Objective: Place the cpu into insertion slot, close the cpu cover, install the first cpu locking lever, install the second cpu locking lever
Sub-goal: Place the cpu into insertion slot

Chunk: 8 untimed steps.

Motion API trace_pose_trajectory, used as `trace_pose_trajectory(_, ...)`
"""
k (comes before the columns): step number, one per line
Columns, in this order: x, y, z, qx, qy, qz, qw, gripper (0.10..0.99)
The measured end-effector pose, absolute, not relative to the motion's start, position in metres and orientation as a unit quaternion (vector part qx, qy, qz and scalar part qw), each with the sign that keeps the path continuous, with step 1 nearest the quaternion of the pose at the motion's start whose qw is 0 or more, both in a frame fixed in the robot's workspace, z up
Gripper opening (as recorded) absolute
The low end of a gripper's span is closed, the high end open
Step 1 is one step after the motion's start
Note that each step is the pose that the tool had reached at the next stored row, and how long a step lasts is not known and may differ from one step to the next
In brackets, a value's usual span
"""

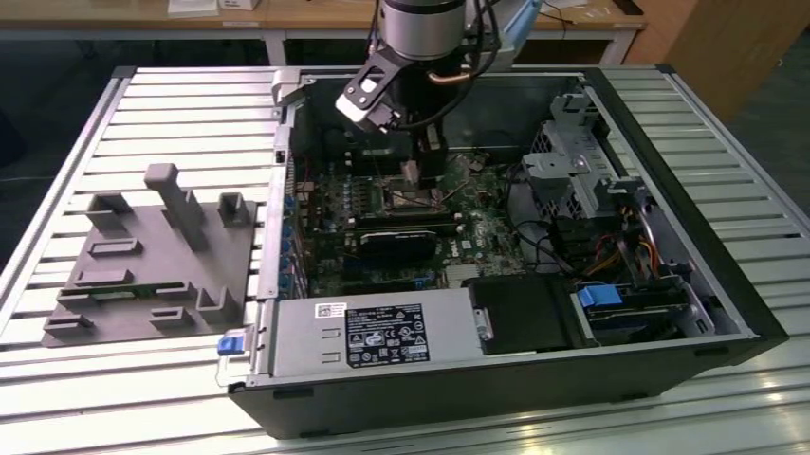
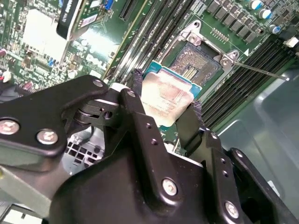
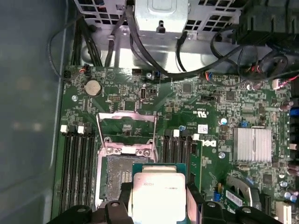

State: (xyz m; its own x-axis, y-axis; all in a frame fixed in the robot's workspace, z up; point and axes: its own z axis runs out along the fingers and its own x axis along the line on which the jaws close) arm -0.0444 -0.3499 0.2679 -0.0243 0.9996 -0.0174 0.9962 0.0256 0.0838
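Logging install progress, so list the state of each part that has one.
gripper: closed on the cpu.
cpu: held, not seated in the insertion slot.
insertion slot: uncovered, empty.
cpu cover: swung open.
locking lever: unlatched.

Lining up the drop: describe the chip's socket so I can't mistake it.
In the open case, find the green board. The socket lies between two banks of long black slots, near the chip in the tool. It alone is square, metal-rimmed, its cover swung open.

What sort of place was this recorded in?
Likely a robotics lab workbench: an open computer case lies on a slatted metal table, a grey parts fixture beside it, and the hand holds the cpu.
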Motion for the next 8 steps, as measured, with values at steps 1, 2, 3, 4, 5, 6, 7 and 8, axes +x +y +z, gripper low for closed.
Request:
trace_pose_trajectory(1, -0.0447, -0.3491, 0.2667, 0.698, 0.715, 0.024, 0.036, 0.541)
trace_pose_trajectory(2, -0.0450, -0.3482, 0.2657, 0.698, 0.714, 0.024, 0.036, 0.541)
trace_pose_trajectory(3, -0.0452, -0.3474, 0.2647, 0.698, 0.714, 0.024, 0.035, 0.541)
trace_pose_trajectory(4, -0.0453, -0.3467, 0.2636, 0.698, 0.714, 0.024, 0.035, 0.541)
trace_pose_trajectory(5, -0.0454, -0.3461, 0.2626, 0.698, 0.714, 0.024, 0.035, 0.541)
trace_pose_trajectory(6, -0.0455, -0.3453, 0.2615, 0.698, 0.714, 0.024, 0.035, 0.541)
trace_pose_trajectory(7, -0.0456, -0.3447, 0.2605, 0.698, 0.714, 0.023, 0.035, 0.541)
trace_pose_trajectory(8, -0.0458, -0.3441, 0.2593, 0.698, 0.714, 0.023, 0.035, 0.541)
